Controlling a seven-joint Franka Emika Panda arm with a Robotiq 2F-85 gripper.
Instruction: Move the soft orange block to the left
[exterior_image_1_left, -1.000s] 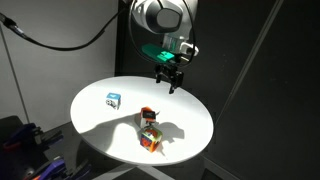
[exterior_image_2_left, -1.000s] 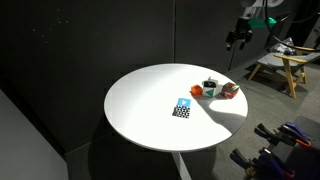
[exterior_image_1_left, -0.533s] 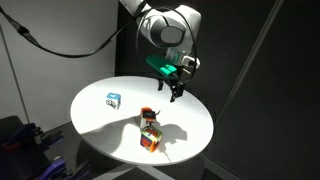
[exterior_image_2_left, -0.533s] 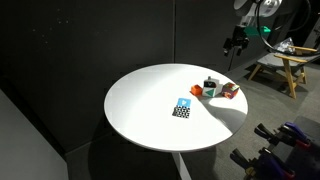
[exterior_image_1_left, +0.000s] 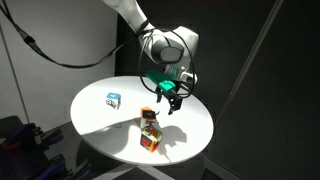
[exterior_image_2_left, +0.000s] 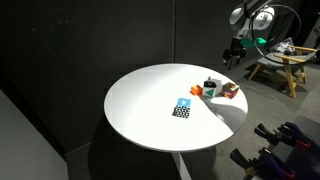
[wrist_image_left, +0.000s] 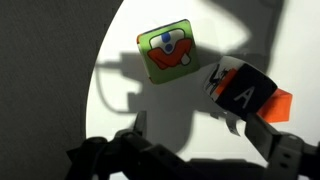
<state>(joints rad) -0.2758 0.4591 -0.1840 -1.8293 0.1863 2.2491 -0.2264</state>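
Observation:
The soft orange block (exterior_image_1_left: 152, 139) sits near the table's edge and looks dark red in an exterior view (exterior_image_2_left: 230, 90). In the wrist view (wrist_image_left: 167, 54) it shows a green face with an orange, white and blue picture. Close beside it stands the orange-topped white block with black markings (exterior_image_1_left: 150, 117), also in an exterior view (exterior_image_2_left: 209, 88) and the wrist view (wrist_image_left: 250, 90). My gripper (exterior_image_1_left: 168, 100) hangs open and empty above the table just behind these blocks, seen in an exterior view (exterior_image_2_left: 232, 58) and the wrist view (wrist_image_left: 197, 121).
The round white table (exterior_image_1_left: 100, 125) is lit in a dark room. A blue-and-white cube (exterior_image_1_left: 113, 99) stands apart from the others, also in an exterior view (exterior_image_2_left: 183, 108). A wooden armchair (exterior_image_2_left: 285, 65) stands beyond the table.
My gripper has come down from above the table's far edge and moved toward the two blocks. It stays open. The blocks have not moved.

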